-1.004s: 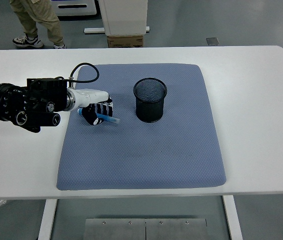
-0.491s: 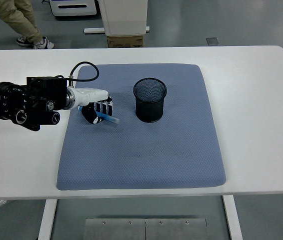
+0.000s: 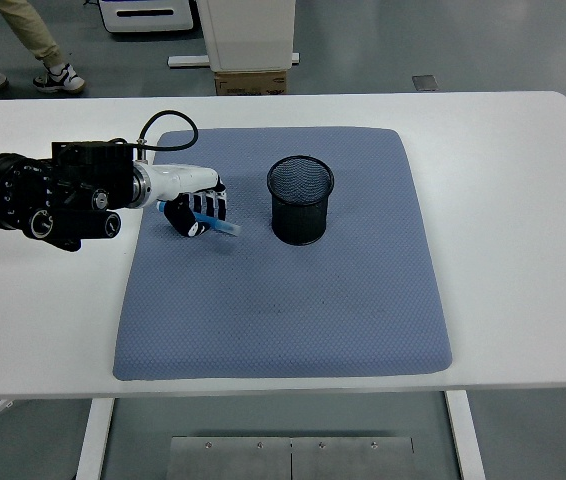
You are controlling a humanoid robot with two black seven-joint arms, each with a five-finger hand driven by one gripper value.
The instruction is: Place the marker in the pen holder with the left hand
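Movement since the earlier frames is slight: the left hand (image 3: 195,207) and the marker (image 3: 210,223) it holds are seen a little higher in the picture than a second ago, and the person's legs (image 3: 23,45) at the top left have shifted further toward the left edge. The left arm (image 3: 43,195) is extended in from the left edge, nearly level across the white table (image 3: 523,220), with its black housing over the bare table and the white wrist section reaching onto the blue mat (image 3: 283,290). The fingers (image 3: 203,208) are curled closed around the marker, whose blue barrel is angled down to the right, its free end protruding toward the pen holder (image 3: 300,200). The pen holder, a black mesh cup, stands upright on the mat to the right of the hand, apart from it, and the marker is outside it. Whether the marker touches the mat cannot be told. Much of the marker is hidden within the grip. A black cable (image 3: 168,135) loops above the wrist. The person is cut off at the frame's top.
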